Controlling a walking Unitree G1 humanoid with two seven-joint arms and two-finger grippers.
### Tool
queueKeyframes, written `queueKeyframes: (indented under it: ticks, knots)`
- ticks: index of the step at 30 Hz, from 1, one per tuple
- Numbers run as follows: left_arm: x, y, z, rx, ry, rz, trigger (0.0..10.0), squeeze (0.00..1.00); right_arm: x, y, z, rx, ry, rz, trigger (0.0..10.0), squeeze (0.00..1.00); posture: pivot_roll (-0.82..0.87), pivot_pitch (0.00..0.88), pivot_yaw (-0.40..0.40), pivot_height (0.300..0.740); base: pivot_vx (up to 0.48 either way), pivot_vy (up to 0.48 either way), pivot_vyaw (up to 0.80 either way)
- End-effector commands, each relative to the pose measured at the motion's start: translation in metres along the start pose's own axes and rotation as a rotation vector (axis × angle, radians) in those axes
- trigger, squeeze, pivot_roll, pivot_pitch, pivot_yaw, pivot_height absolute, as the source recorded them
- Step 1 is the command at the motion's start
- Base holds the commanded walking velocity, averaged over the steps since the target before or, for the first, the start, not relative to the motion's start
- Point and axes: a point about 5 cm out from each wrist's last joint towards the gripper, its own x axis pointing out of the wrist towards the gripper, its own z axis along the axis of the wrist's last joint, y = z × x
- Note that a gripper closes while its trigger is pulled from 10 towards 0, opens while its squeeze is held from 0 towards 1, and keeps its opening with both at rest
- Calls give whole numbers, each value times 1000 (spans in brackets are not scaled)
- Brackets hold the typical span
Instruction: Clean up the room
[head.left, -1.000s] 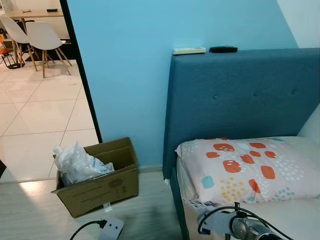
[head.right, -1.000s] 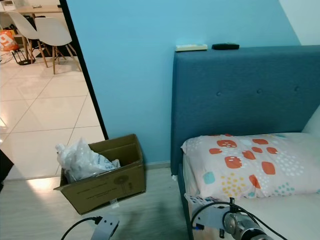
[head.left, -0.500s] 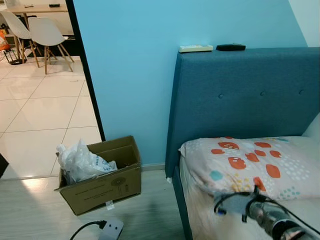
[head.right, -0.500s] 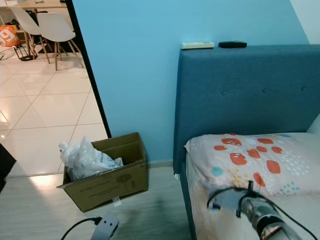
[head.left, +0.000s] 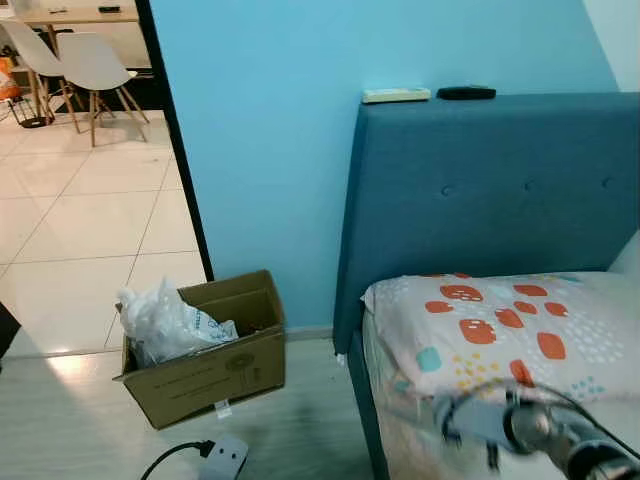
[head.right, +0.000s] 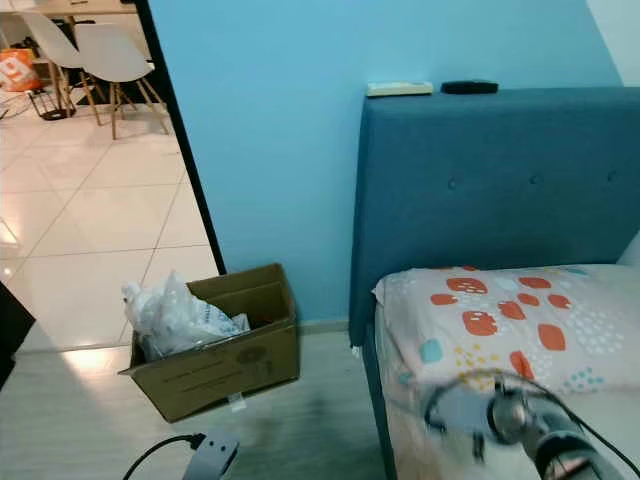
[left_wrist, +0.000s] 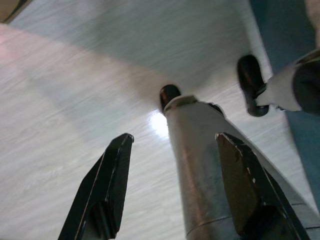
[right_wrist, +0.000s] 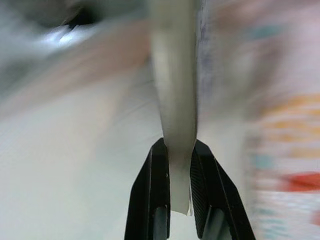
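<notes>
Two eye views show pretty much the same bedroom corner: a cardboard box (head.left: 205, 352) sits on the floor at lower left, stuffed with a white plastic bag (head.left: 165, 322), so it's probably the trash spot for the cleanup. A white power strip (head.left: 225, 460) lies just below it at the bottom edge. On the right is the bed with a blue headboard (head.left: 490, 200), two remotes (head.left: 430, 94) parked along its top edge, and a spotted pillow (head.left: 505, 330) leaning against it. The robot's right arm (head.left: 530, 435) comes in blurry at lower right, over the mattress edge. In the left wrist view the left gripper (left_wrist: 172, 187) points down at the pale wood floor (left_wrist: 60, 100), fingers spread wide with nothing between them, so that arm looks like it's just hanging idle. In the right wrist view the right gripper (right_wrist: 181, 167) has its fingers pinched on a thin pale sheet (right_wrist: 175, 90), likely paper or cloth (too blurry to tell), by the patterned bedding, presumably pulled off the bed to bin it.
</notes>
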Motion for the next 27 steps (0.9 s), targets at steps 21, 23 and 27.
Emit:
queueKeyframes:
  ticks: [21, 23, 27]
  knots:
    - [0, -2, -1, -1, 5, -8, 10000, 0, -17, -23, -32, -265, 281, -275, 10000, 0, -4, 0, -36, 727, 0, 0, 0]
    - [0, -1, -2, 1, 7, -8, 10000, 0, -13, -22, -24, -290, 240, -316, 10000, 0, -4, 0, -33, 727, 0, 0, 0]
    - [0, 0, -4, 6, 14, -7, 10000, 0, -5, -15, -14, -333, 181, -376, 10000, 0, -4, 0, -31, 727, 0, 0, 0]
